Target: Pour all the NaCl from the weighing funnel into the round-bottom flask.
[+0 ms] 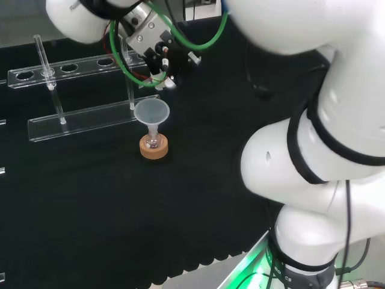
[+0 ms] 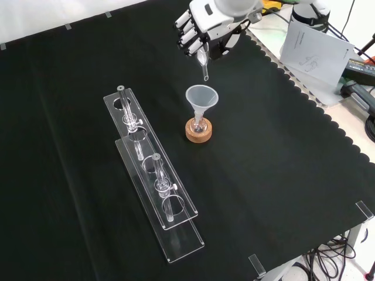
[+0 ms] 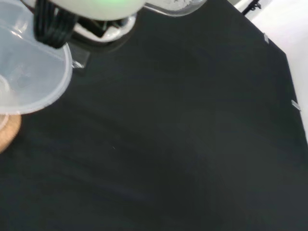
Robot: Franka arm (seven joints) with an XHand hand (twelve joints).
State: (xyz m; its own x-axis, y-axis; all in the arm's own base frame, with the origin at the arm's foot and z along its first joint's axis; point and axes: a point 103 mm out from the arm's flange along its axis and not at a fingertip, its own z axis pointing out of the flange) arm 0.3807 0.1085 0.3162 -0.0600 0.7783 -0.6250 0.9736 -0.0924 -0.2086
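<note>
A black cloth covers the desk [image 2: 281, 193], its scalloped edge running along the right in the front view. There, a small round-bottom flask [image 2: 198, 124] sits on a cork ring [image 2: 198, 132] near the middle, with a clear plastic funnel [image 2: 201, 96] standing in its neck. Above and just beyond it, the robot hand [image 2: 202, 26] has its fingers curled round the weighing funnel [image 2: 203, 63], whose narrow spout points down toward the plastic funnel's mouth without touching it. A clear acrylic rack stands to the left.

In the head view, the robot hand [image 1: 165, 57] hangs above and just behind the plastic funnel [image 1: 151, 112].

In the wrist view, the plastic funnel's rim [image 3: 36, 77] shows close, with cork [image 3: 7, 132] beside it
</note>
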